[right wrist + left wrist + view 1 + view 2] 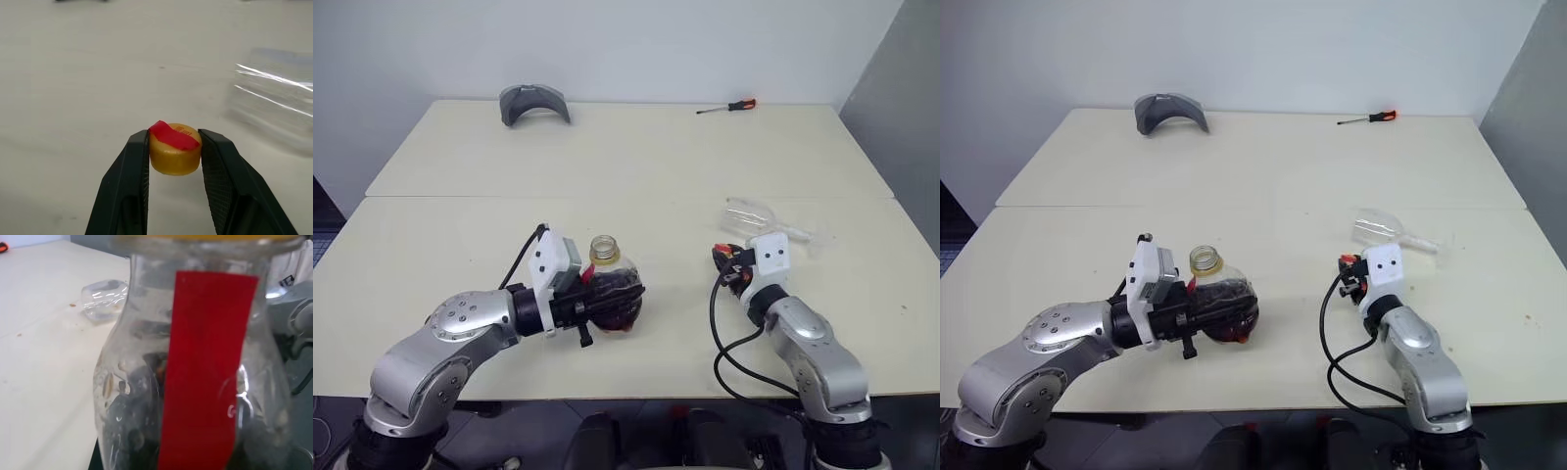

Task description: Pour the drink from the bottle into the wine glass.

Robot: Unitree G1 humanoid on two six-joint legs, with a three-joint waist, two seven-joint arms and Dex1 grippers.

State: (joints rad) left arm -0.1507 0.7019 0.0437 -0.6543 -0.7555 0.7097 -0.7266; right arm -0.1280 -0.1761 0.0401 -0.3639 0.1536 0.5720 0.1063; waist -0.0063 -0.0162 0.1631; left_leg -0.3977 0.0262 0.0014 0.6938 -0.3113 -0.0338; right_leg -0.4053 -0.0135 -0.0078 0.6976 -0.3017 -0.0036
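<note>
Bottle (610, 284), uncapped, sits clamped in left gripper (607, 299); right gripper (174, 156) pinches cap (174, 148). Next: set cap down, right the toppled glass (759, 220).

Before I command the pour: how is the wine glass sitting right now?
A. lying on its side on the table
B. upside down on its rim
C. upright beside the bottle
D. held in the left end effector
A: the wine glass lies on its side on the table, beyond the right end effector.
</note>
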